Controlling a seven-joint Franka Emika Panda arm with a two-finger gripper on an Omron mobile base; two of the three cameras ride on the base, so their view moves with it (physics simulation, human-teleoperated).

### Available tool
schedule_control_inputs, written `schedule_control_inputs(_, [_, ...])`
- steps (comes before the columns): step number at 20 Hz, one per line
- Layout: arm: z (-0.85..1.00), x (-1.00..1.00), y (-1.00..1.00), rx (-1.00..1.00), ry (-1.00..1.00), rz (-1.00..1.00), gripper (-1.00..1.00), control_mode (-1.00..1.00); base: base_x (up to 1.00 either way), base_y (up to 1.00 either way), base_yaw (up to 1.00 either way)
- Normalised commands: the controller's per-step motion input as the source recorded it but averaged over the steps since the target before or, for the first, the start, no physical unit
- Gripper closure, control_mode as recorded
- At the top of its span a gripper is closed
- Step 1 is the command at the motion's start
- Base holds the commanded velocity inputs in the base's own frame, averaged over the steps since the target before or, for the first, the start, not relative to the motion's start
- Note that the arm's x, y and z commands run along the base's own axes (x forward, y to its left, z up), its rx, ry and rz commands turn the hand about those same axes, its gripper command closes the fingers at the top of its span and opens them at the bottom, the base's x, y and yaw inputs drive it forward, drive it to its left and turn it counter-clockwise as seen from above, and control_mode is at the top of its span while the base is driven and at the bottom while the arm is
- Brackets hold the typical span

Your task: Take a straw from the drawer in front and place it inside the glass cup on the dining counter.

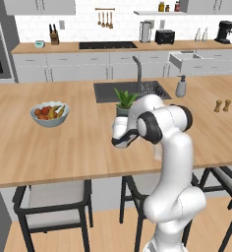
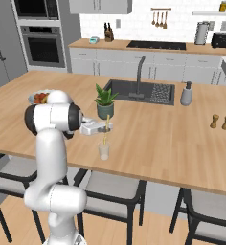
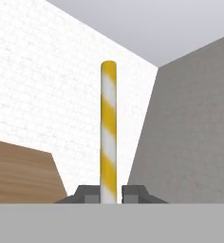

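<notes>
My gripper (image 2: 107, 127) is shut on the straw (image 2: 106, 130), a thin yellow-and-white striped stick held upright. The straw's lower end hangs right at the rim of the glass cup (image 2: 104, 151); I cannot tell whether it is inside. The cup stands on the dining counter (image 2: 158, 136) near its front edge, just in front of the potted plant. In the hand view the straw (image 3: 108, 133) rises from between the two finger tips of the gripper (image 3: 109, 194). The drawer (image 1: 186, 60) stands pulled open in the far wall cabinets. In the left base view my own arm covers the gripper.
A potted plant (image 2: 105, 103) stands just behind the cup. A fruit bowl (image 1: 49, 114) sits to the left, the dark sink (image 2: 139, 91) with its tap and a soap bottle (image 2: 186, 94) lie behind, and two shakers (image 2: 219, 121) stand at the right. Stools (image 1: 51, 199) line the near edge.
</notes>
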Motion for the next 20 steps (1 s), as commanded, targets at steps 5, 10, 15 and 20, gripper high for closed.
schedule_control_inputs(5, [-0.26,0.19,0.0,-0.02,-0.03,0.0,1.0,-1.0,0.0,0.0,0.0])
schedule_control_inputs(10, [-0.22,0.19,0.0,0.0,-0.06,0.0,1.0,-1.0,0.0,0.0,0.0])
schedule_control_inputs(15, [-0.18,0.05,0.0,-0.01,-0.1,0.0,1.0,-1.0,0.0,0.0,0.0])
schedule_control_inputs(20, [-0.31,-0.4,0.0,-0.02,-0.12,0.0,1.0,-1.0,0.0,0.0,0.0])
